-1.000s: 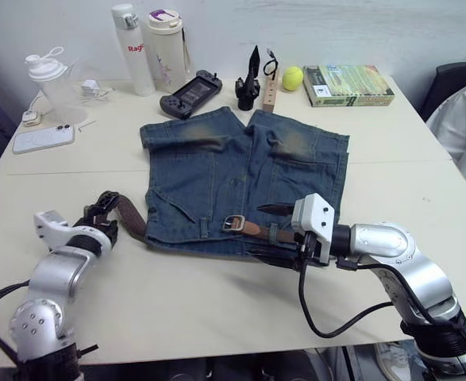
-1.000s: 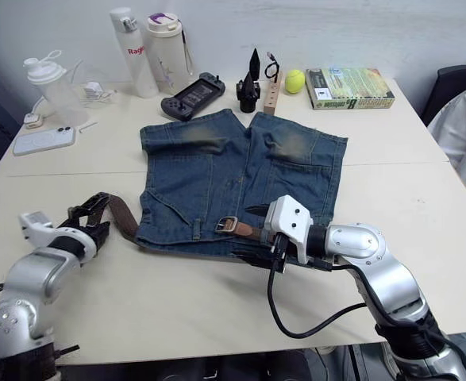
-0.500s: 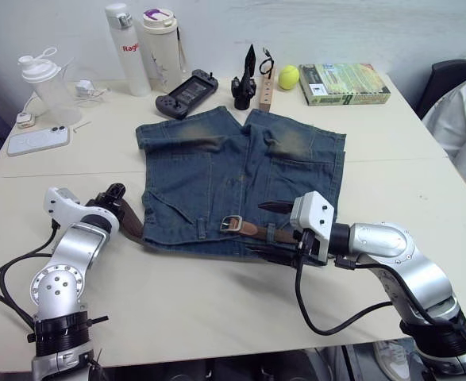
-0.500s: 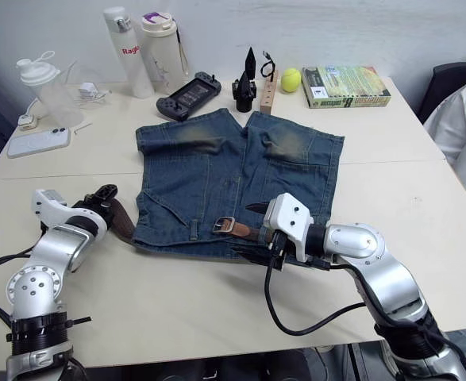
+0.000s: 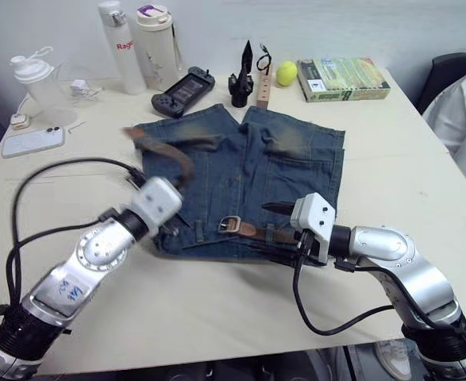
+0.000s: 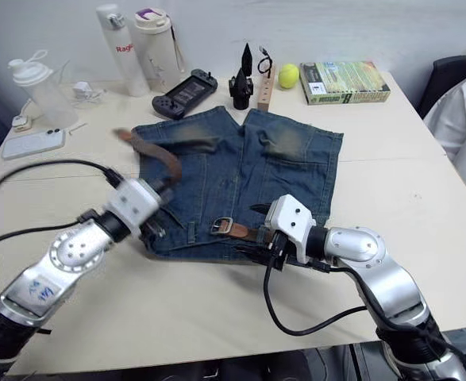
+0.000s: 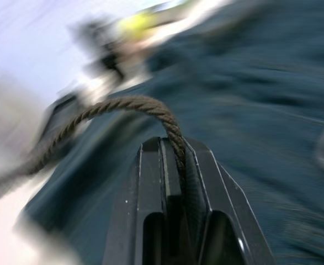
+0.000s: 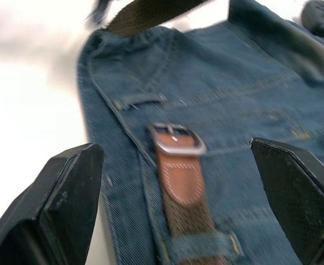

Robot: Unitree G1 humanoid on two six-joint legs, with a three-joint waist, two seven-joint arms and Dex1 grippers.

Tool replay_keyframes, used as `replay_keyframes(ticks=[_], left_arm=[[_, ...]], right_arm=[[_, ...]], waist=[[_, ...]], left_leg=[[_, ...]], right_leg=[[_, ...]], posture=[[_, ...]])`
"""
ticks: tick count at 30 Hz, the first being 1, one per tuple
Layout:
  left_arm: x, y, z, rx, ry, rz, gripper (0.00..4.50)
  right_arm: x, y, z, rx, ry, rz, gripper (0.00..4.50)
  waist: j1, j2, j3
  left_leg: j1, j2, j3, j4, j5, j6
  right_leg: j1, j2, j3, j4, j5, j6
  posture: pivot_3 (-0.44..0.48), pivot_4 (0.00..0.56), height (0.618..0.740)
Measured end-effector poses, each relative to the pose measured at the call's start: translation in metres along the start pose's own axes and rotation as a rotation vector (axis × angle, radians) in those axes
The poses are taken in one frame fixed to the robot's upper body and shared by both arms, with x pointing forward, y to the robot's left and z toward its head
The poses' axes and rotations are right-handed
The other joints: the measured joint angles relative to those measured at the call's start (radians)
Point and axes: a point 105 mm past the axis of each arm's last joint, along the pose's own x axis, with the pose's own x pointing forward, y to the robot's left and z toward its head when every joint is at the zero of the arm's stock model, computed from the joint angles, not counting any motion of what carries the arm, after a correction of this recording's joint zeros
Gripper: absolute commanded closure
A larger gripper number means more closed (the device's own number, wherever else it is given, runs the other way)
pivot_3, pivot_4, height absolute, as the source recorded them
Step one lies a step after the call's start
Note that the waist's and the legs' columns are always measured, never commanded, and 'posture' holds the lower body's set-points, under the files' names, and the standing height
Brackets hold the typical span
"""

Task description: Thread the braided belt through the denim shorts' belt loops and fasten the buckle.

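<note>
The denim shorts (image 5: 248, 167) lie flat mid-table, waistband toward me. The braided belt (image 5: 169, 147) runs along the waistband under a belt loop (image 8: 139, 101), and its silver buckle (image 5: 231, 223) rests on the denim. My left gripper (image 7: 174, 142) is shut on the belt's free end, which arcs up, blurred, over the shorts' left leg. My right gripper (image 5: 271, 232) is open at the waistband, fingers (image 8: 68, 193) on either side of the strap just behind the buckle (image 8: 175, 138), touching nothing.
At the table's back stand two bottles (image 5: 141, 44), a shaker cup (image 5: 34, 79), a phone (image 5: 32, 141), a game controller (image 5: 182, 83), a black stand (image 5: 242, 75), a tennis ball (image 5: 286, 73) and a book (image 5: 342, 78). A person's white sleeve (image 5: 463, 119) is at the right edge.
My left arm swung from the table's left side over the shorts, closing on the belt's free end and pulling it up into an arc. The right gripper has stayed put.
</note>
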Motion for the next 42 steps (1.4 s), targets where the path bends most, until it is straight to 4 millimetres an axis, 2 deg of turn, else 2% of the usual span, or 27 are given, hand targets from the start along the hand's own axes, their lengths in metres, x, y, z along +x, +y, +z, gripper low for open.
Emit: replay_keyframes(ticks=[1, 4, 9, 12, 13, 14, 17, 20, 22, 24, 25, 27, 32, 42], left_arm=[[-0.003, -0.008, -0.002, 0.0, -0.01, -0.076, 4.03], [-0.014, -0.015, -0.015, -0.036, 0.026, -0.179, 4.03], [-0.038, -0.002, -0.029, -0.202, 0.098, -0.307, 4.03], [-0.053, 0.001, -0.028, -0.42, 0.091, -0.359, 4.03], [-0.058, 0.004, -0.024, -0.527, 0.066, -0.388, 3.51], [-0.06, 0.008, -0.021, -0.586, 0.05, -0.412, 3.4], [-0.066, 0.016, -0.015, -0.66, 0.039, -0.495, 2.35], [-0.069, 0.025, -0.025, -0.714, 0.059, -0.512, 1.17], [-0.069, 0.032, -0.031, -0.729, 0.071, -0.502, 1.17], [-0.068, 0.049, -0.035, -0.757, 0.074, -0.455, 1.17], [-0.066, 0.064, -0.036, -0.755, 0.064, -0.399, 1.17], [-0.068, 0.078, -0.037, -0.738, 0.064, -0.347, 1.17], [-0.07, 0.093, -0.048, -0.77, 0.079, -0.245, 1.17], [-0.091, 0.119, -0.049, -0.776, 0.079, -0.082, 1.17]], right_arm=[[0.0, -0.001, 0.0, -0.003, 0.004, -0.005, 0.0], [0.0, -0.001, -0.001, -0.006, 0.008, -0.01, 0.0], [0.0, -0.002, -0.003, -0.005, 0.021, -0.018, 0.0], [0.0, -0.003, -0.004, 0.003, 0.027, -0.022, 0.0], [0.0, -0.003, -0.004, 0.005, 0.028, -0.024, 0.0], [0.0, -0.003, -0.004, 0.01, 0.03, -0.025, 0.0], [0.001, -0.003, -0.005, 0.018, 0.03, -0.025, 0.0], [0.003, 0.0, -0.005, 0.021, 0.028, -0.017, 0.0], [0.004, 0.001, -0.006, 0.024, 0.03, -0.012, 0.0], [0.005, 0.003, -0.007, 0.03, 0.031, -0.013, 0.0], [0.005, 0.003, -0.008, 0.036, 0.031, -0.018, 0.0], [0.005, 0.004, -0.009, 0.043, 0.03, -0.022, 0.0], [0.006, 0.007, -0.013, 0.058, 0.033, -0.029, 0.0], [0.006, 0.007, -0.011, 0.044, 0.017, -0.032, 0.0]], waist=[[-0.001, 0.0, 0.0], [0.0, 0.001, 0.001], [0.001, 0.002, 0.002], [-0.001, 0.003, 0.003], [-0.001, 0.002, 0.004], [-0.002, 0.003, 0.005], [0.004, 0.004, 0.006], [0.004, 0.006, 0.007], [0.002, 0.006, 0.007], [0.001, 0.005, 0.008], [0.001, 0.005, 0.008], [0.001, 0.005, 0.008], [-0.005, 0.005, 0.008], [-0.021, 0.004, 0.008]], left_leg=[[-0.002, 0.002, -0.001, 0.0, 0.001, -0.001], [-0.002, 0.004, -0.001, 0.0, 0.001, -0.001], [-0.003, 0.002, -0.001, 0.005, 0.002, 0.001], [-0.003, 0.001, -0.002, 0.009, 0.002, 0.002], [-0.003, 0.001, -0.002, 0.01, 0.002, 0.002], [-0.003, 0.001, -0.003, 0.012, 0.002, 0.002], [-0.003, 0.0, -0.005, 0.012, 0.002, 0.001], [-0.003, -0.001, -0.004, 0.012, 0.002, 0.002], [-0.004, -0.001, -0.004, 0.012, 0.002, 0.002], [-0.006, -0.001, -0.004, 0.013, 0.003, 0.003], [-0.006, -0.001, -0.004, 0.013, 0.003, 0.003], [-0.006, -0.002, -0.004, 0.014, 0.003, 0.003], [-0.006, -0.002, -0.004, 0.014, 0.003, 0.004], [-0.006, -0.002, -0.005, 0.014, 0.003, 0.004]], right_leg=[[-0.002, 0.0, -0.001, 0.0, -0.001, -0.001], [-0.002, 0.004, -0.004, 0.001, -0.002, -0.003], [-0.002, 0.003, -0.003, 0.006, -0.002, -0.002], [-0.002, -0.002, -0.002, 0.009, -0.001, -0.002], [-0.002, -0.003, -0.002, 0.009, -0.001, -0.002], [-0.002, -0.003, -0.002, 0.009, -0.001, -0.002], [-0.002, -0.002, -0.002, 0.011, -0.001, -0.002], [-0.002, 0.0, -0.002, 0.014, -0.001, -0.002], [-0.003, 0.0, -0.003, 0.015, -0.001, -0.002], [-0.003, 0.001, -0.003, 0.015, -0.001, -0.002], [-0.003, 0.001, -0.003, 0.015, -0.001, -0.002], [-0.003, 0.0, -0.003, 0.014, -0.001, -0.001], [-0.003, 0.001, -0.003, 0.015, -0.001, -0.001], [-0.003, 0.0, -0.003, 0.015, -0.001, -0.001]], posture=[[0.0, 0.15, 0.72], [0.0, 0.15, 0.72], [0.0, 0.15, 0.72], [0.0, 0.15, 0.72], [0.0, 0.15, 0.72], [0.0, 0.15, 0.72], [0.0, 0.15, 0.72], [0.0, 0.15, 0.72], [0.0, 0.15, 0.72], [0.0, 0.15, 0.72], [0.0, 0.15, 0.72], [0.0, 0.15, 0.72], [0.0, 0.15, 0.72], [0.0, 0.15, 0.72]])
